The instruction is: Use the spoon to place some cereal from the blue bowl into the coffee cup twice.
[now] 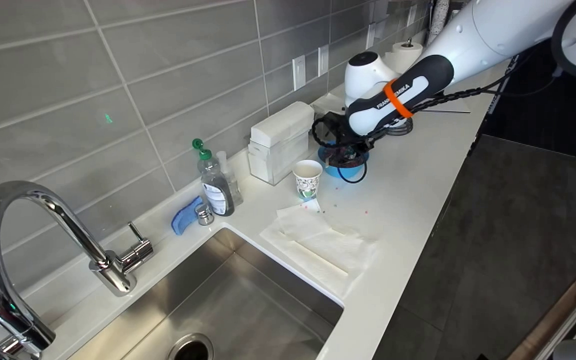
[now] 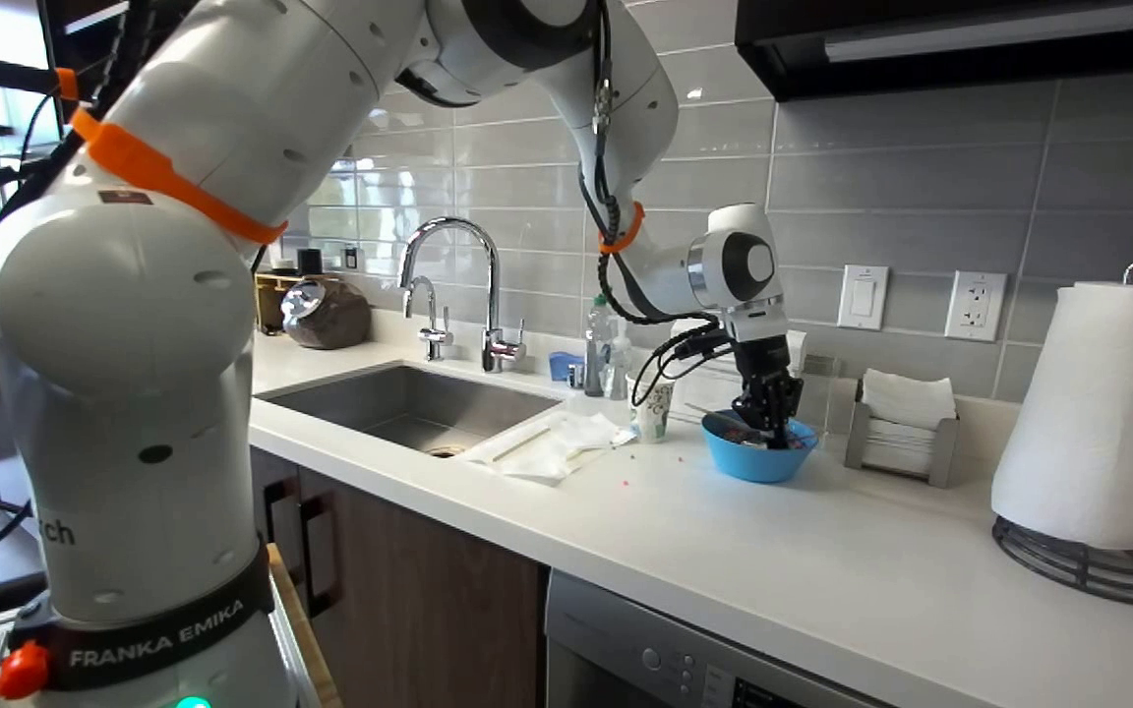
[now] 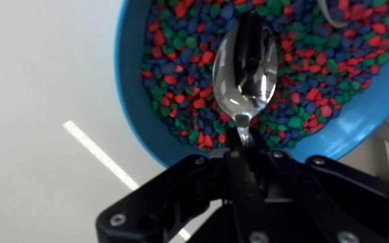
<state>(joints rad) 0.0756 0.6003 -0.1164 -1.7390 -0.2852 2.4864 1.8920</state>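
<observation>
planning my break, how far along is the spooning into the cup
Done: the spoon is gripped. In hand: jaws hold it over the coloured bits in the blue bowl, none showing on it. Left: likely one or both scoops into the coffee cup, whose contents I can't see.

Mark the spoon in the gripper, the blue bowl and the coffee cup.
Spoon (image 3: 245, 79): in the wrist view, on its head.
Blue bowl (image 2: 757, 463): in an exterior view, on its outer wall.
Coffee cup (image 1: 307, 183): in an exterior view, on its printed side.
</observation>
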